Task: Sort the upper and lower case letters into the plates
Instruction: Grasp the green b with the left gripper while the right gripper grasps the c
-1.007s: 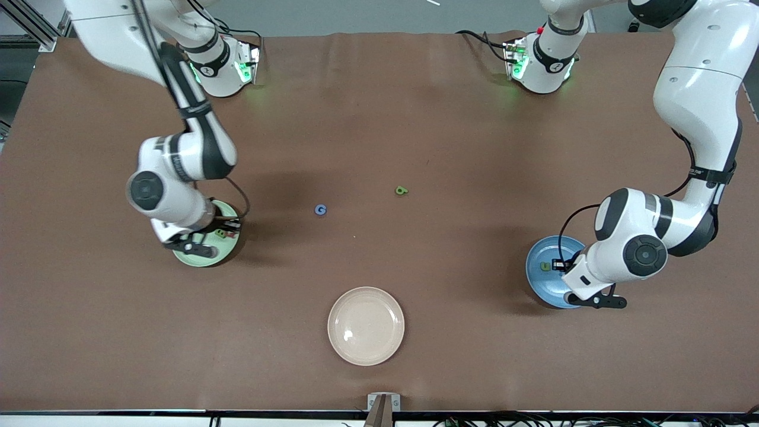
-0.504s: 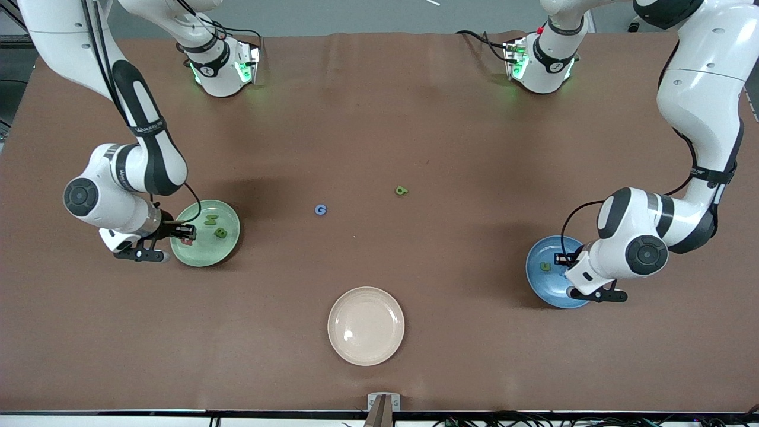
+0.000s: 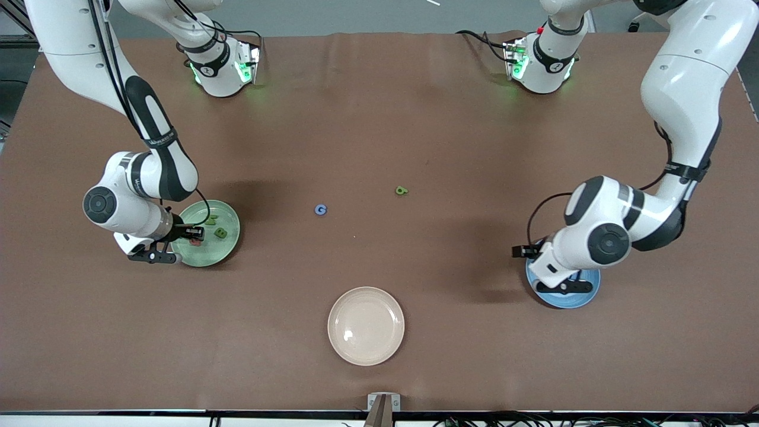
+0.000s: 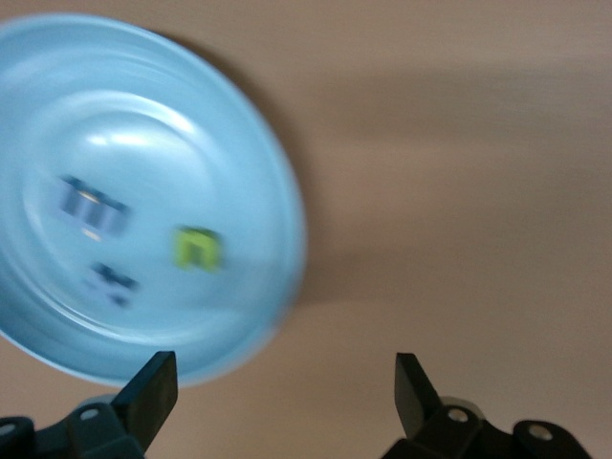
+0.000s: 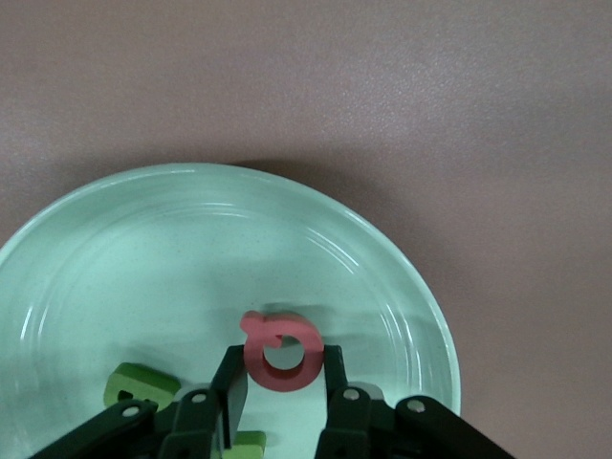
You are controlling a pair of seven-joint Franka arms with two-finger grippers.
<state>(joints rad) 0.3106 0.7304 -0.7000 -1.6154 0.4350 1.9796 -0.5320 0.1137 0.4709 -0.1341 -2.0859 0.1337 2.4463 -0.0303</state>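
Note:
At the right arm's end of the table lies the pale green plate [image 3: 224, 251] with two green letters [image 3: 220, 233] in it. My right gripper [image 3: 195, 234] hangs low over this plate, opening to let go of the red Q [image 5: 277, 349], which stands on edge between the fingers just above the plate [image 5: 143, 249]. The blue plate [image 3: 584, 292] lies at the left arm's end, mostly under that arm. In the left wrist view the blue plate [image 4: 191, 124] holds a green letter [image 4: 198, 249] and two blurred blue letters [image 4: 91, 203]. My left gripper [image 4: 282, 378] stands open and empty over the table beside the plate's rim.
A blue G [image 3: 321, 209] and a small green letter [image 3: 401, 190] lie loose on the brown table near its middle. A cream-beige plate [image 3: 366, 325] sits nearer the front camera, with nothing in it.
My left gripper has opened and drawn off the blue plate toward the table's middle. The right arm swung outward, then back a little, keeping the red Q over the green plate.

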